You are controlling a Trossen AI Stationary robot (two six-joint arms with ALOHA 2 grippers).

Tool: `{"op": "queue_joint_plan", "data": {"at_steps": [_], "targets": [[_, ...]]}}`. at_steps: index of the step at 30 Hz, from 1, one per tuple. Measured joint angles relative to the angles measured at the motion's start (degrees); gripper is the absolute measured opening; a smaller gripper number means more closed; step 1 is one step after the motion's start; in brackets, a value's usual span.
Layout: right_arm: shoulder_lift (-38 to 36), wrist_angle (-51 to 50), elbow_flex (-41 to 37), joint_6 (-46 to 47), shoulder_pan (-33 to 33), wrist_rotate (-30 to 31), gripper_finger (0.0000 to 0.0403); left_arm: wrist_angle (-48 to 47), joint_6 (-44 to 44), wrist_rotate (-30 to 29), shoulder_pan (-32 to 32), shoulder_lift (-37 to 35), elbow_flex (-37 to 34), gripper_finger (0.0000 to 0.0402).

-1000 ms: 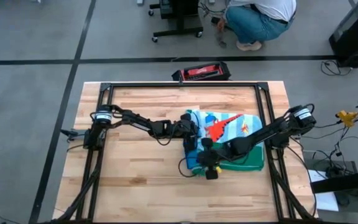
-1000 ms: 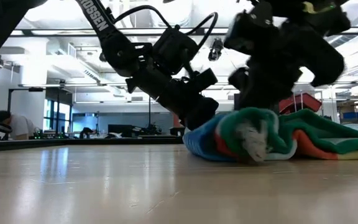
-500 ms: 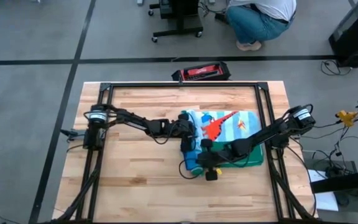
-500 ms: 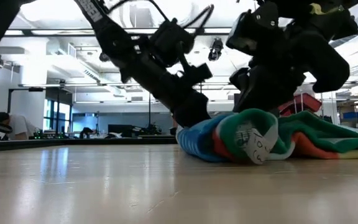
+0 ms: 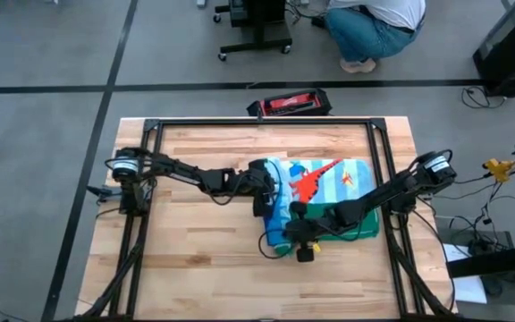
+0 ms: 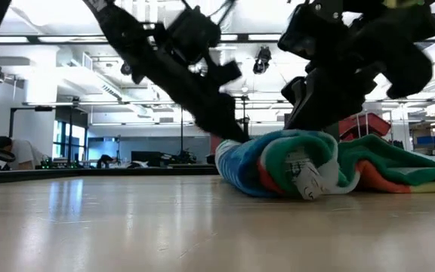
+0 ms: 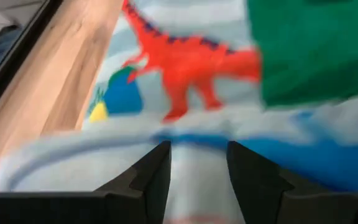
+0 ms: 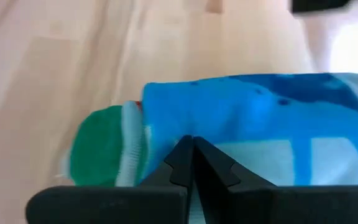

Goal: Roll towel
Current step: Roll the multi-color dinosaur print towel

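A: What is seen, starting from the largest thing?

B: A wooden table (image 5: pixel 195 259) with a black frame fills the middle of the high view. The dinosaur towel (image 5: pixel 329 183) is laid right of centre on it, and its left edge is rolled into a thick tube. In the low view that roll (image 6: pixel 278 162) is seen right of centre, end-on, with blue, red and green layers and a white label at its end.

A: Where is the left gripper (image 5: pixel 260 190) placed, and how is it set?

B: It is placed at the upper part of the roll, just left of the frame's centre. In the left wrist view two dark fingers (image 7: pixel 154 180) are seen parted, with pale blue cloth lying in the gap. Whether the cloth is pinched cannot be told.

A: And the right gripper (image 5: pixel 286 234)?

B: It is set at the lower end of the roll, below centre. In the right wrist view its fingers (image 8: pixel 182 165) are pressed together tip to tip against the blue cloth; a held fold cannot be made out.

A: Anything beyond the table?

B: A crouching person (image 5: pixel 374 27) is seen at the top edge, and a red and black case (image 5: pixel 289 104) lies just above the table.
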Motion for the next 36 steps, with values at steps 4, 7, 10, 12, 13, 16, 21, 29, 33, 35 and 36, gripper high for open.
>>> {"op": "queue_joint_plan", "data": {"at_steps": [4, 7, 10, 12, 13, 16, 21, 29, 33, 35, 36], "targets": [[-0.86, -1.95, 0.6, 1.83, 1.71, 0.16, 0.0, 2.84, 0.45, 1.13, 1.42, 2.78, 0.78, 0.0135], [-4.73, -7.18, 1.27, 4.84, 3.1, -0.14, 0.0, 1.14, -0.6, 0.5, 1.86, 4.23, 0.81, 0.0136], [-9.74, -17.04, 1.51, 9.22, 3.95, 5.54, 0.0, -3.05, -3.6, 0.1, 1.68, 4.13, 0.89, 0.0135], [-12.44, -25.14, 1.49, 14.0, 3.61, 9.89, 0.0, -6.39, -6.55, -0.42, 0.87, 3.52, 0.96, 0.0132], [-13.49, -28.57, 1.49, 16.4, 3.31, 11.68, 0.0, -8.25, -7.95, -0.57, 0.36, 3.09, 0.94, 0.0131], [-14.67, -36.9, 0.96, 22.43, 1.41, 14.59, 0.0, -12.26, -10.99, -1.35, -1.73, 1.85, 0.82, 0.0127], [-12.3, -38.34, -2.29, 24.26, -3.32, 14.18, 0.0, -15.97, -16.53, -1.52, -5.67, 0.29, 0.7, 0.0127], [-4.9, -33.44, -3.3, 13.76, -11.91, 12.39, 0.0, -22.79, -26.49, -5.84, -13.47, 0.01, 0.72, 0.0125], [-0.53, -22.05, -2.33, 3.1, -17.6, 8.86, 0.0, -22.43, -28.82, -8.27, -17.88, 0.1, 0.71, 0.0121], [2.01, -17.43, -0.56, -1.47, -20.35, 8.53, 0.0, -22.24, -30.26, -9.3, -19.58, 0.17, 0.72, 0.0121], [3.03, -16.11, 0.55, -3.66, -21.8, 8.0, 0.0, -22.4, -31.13, -9.34, -20.2, 0.16, 0.7, 0.0122]]}}
